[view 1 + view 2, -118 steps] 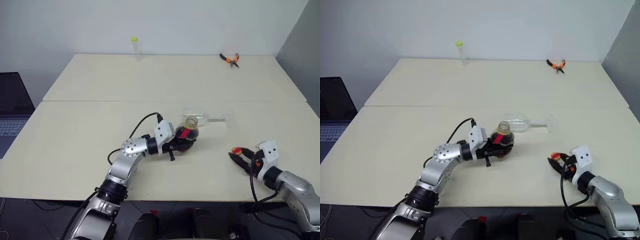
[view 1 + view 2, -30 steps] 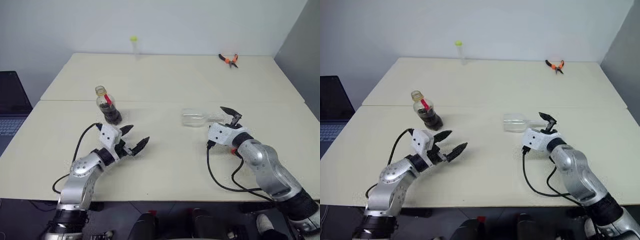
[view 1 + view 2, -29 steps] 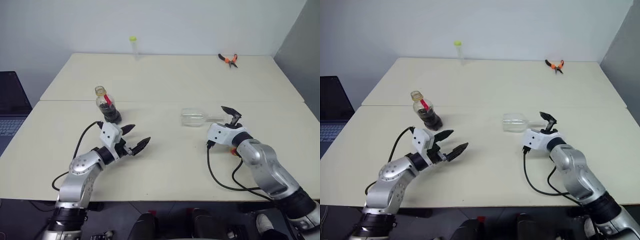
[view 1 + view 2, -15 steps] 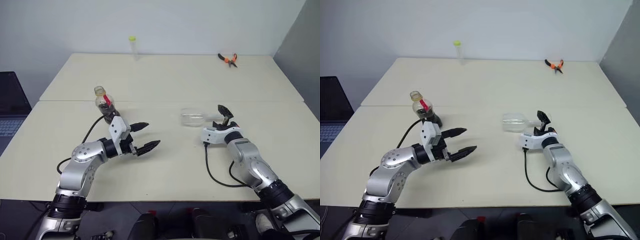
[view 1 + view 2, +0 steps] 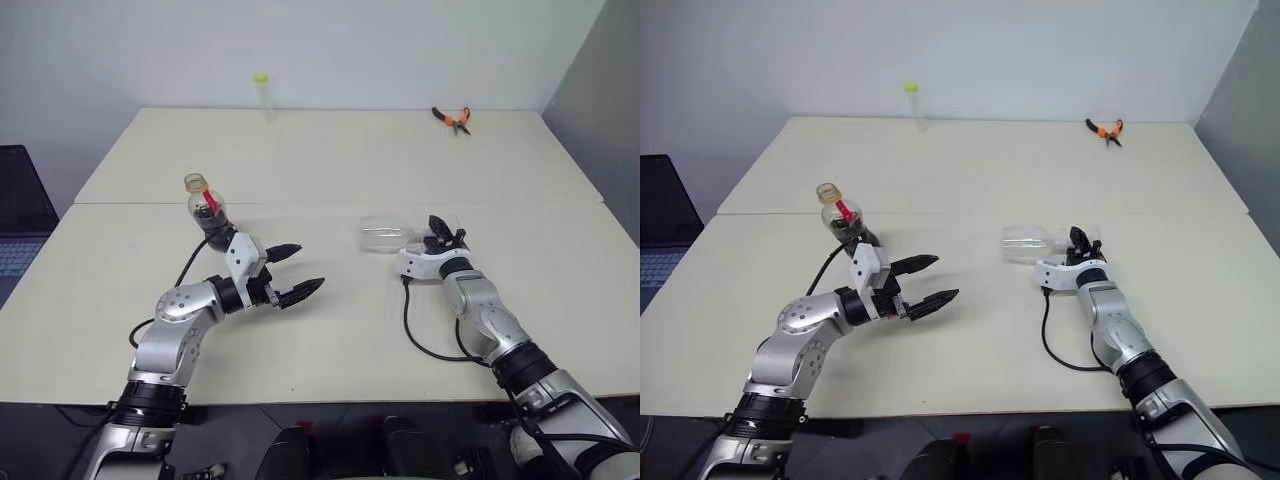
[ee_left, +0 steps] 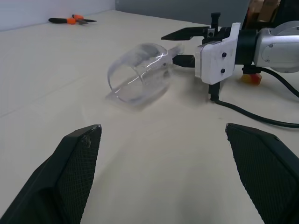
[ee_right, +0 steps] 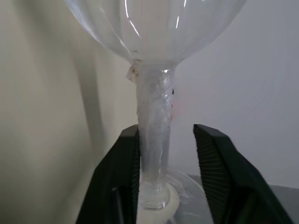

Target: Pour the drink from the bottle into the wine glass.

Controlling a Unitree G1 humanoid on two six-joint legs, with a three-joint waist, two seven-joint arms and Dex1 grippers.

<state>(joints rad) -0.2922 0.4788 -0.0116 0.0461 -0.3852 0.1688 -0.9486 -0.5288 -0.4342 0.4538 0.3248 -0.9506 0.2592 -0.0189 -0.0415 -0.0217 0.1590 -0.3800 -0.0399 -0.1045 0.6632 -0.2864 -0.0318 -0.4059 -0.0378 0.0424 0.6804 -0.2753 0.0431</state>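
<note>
The wine glass (image 5: 385,234) lies on its side on the bench (image 5: 340,160), right of centre, its bowl pointing left and its stem running right. The right hand (image 7: 166,140) sits at the stem: in the right wrist view the two black fingers (image 7: 119,172) stand narrow on either side of the stem, one close against it and the other with a thin gap. They do not yet clamp the stem. The glass bowl appears empty.

The bottle (image 5: 205,211) stands upright on the left part of the bench, well apart from the glass. The drink (image 5: 214,232) fills its lower body, dark in colour. A red label shows at the neck and the mouth is uncapped.

The left hand (image 5: 292,270) is just near and right of the bottle, apart from it, pointing right toward the glass. Its fingers (image 6: 77,158) stand wide and hold nothing.

At the far edge of the bench stands a thin clear tube (image 5: 261,92) with a yellow-green cap. Orange-handled pliers (image 5: 452,118) lie at the far right. A laptop (image 5: 18,215) sits off the left edge of the bench.
</note>
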